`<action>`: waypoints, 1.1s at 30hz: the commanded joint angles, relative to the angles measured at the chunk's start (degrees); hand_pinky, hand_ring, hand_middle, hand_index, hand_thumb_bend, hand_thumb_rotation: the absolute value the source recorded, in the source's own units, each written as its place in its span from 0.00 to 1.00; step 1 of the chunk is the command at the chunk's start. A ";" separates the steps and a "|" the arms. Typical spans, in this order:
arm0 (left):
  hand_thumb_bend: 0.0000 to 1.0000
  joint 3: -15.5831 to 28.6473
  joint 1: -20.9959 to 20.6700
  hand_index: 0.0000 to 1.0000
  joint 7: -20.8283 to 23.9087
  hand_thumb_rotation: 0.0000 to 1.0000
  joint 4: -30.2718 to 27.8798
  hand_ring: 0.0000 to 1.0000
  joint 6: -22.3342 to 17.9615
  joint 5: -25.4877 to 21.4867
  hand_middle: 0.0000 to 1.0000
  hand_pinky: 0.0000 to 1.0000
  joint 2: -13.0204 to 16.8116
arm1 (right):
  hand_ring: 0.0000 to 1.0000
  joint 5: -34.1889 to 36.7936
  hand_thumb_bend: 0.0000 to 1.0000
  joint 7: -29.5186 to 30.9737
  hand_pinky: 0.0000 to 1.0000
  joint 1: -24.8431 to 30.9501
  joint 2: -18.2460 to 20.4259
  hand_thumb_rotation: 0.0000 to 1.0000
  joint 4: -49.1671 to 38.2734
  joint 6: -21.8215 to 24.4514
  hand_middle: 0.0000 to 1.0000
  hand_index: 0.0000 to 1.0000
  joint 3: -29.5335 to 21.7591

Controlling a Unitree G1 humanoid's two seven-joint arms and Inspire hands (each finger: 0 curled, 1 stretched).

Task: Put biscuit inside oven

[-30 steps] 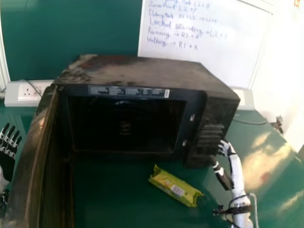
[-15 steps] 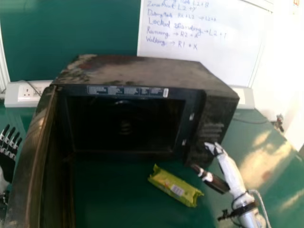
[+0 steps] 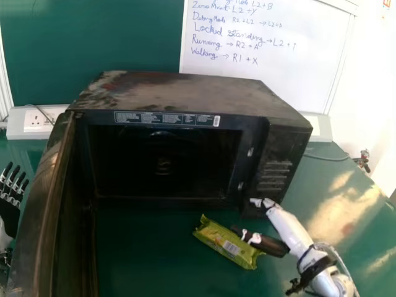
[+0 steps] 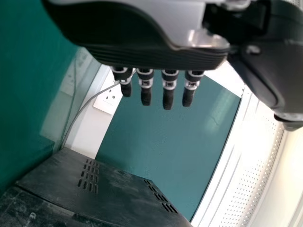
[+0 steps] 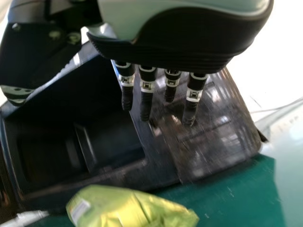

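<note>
Biscuit packet, a yellow-green, oblong wrapper with a pale label (image 3: 226, 242), lies flat on the glossy green table (image 3: 148, 266), outside the oven, just to the left of the robot's right hand (image 3: 286, 224). That hand, white and black, has its fingers straight and slightly apart, clamped on nothing, with the dark thumb (image 3: 267, 242) set well away from them. The thumb's tip is right at the packet's end; whether they touch, I cannot tell. Ahead of the right hand, near its fingertips, is the front corner of the oven, a black, box-shaped microwave with a dusty top (image 3: 179, 93). Its dark cavity (image 3: 124, 167) opens ahead and to the left of the same hand, beyond the packet. The black oven door (image 3: 48, 192) stands wide open, well to the left of the right hand and between the packet and the left hand (image 3: 9, 207). The left hand is on the door's outer side, its fingers straight and spread apart, holding nothing. Farther ahead of the right hand, behind the oven, are a white board with blue handwriting (image 3: 266, 68) and a dark green panel (image 3: 93, 43).
</note>
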 commanded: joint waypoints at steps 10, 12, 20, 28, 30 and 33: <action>0.00 -0.31 1.94 0.98 0.38 0.00 1.81 0.78 -0.21 -0.01 0.82 1.00 -2.83 | 0.95 -1.57 0.97 11.43 0.94 0.36 -3.07 0.53 -7.46 11.61 0.94 0.97 1.48; 0.00 -0.29 1.96 0.98 0.40 0.00 1.79 0.78 -0.26 -0.04 0.82 1.00 -2.90 | 0.94 -1.96 0.98 12.80 0.93 0.27 -3.46 0.51 -8.26 12.96 0.94 0.97 1.86; 0.00 -0.28 1.96 0.98 0.14 0.00 1.82 0.79 0.01 -0.21 0.82 1.00 -2.79 | 0.94 -3.10 0.98 15.88 0.94 0.11 -4.05 0.44 -10.63 16.18 0.93 0.96 2.71; 0.00 -0.17 1.90 0.99 -0.37 0.00 1.99 0.79 -0.20 -0.42 0.83 1.00 -2.89 | 0.94 -6.52 1.00 16.71 0.94 -0.54 -4.85 0.43 -11.89 16.68 0.93 0.96 5.03; 0.00 -0.20 1.90 0.99 -0.34 0.00 2.11 0.78 -0.74 -0.18 0.83 1.00 -2.93 | 0.95 -7.78 1.00 17.21 0.95 -0.86 -4.87 0.44 -12.27 17.15 0.93 0.96 5.91; 0.00 -0.23 1.86 0.99 -0.35 0.00 2.24 0.79 -0.92 -0.12 0.83 1.00 -2.89 | 0.95 -8.94 1.00 17.89 0.97 -1.43 -4.72 0.44 -12.54 17.55 0.93 0.97 7.14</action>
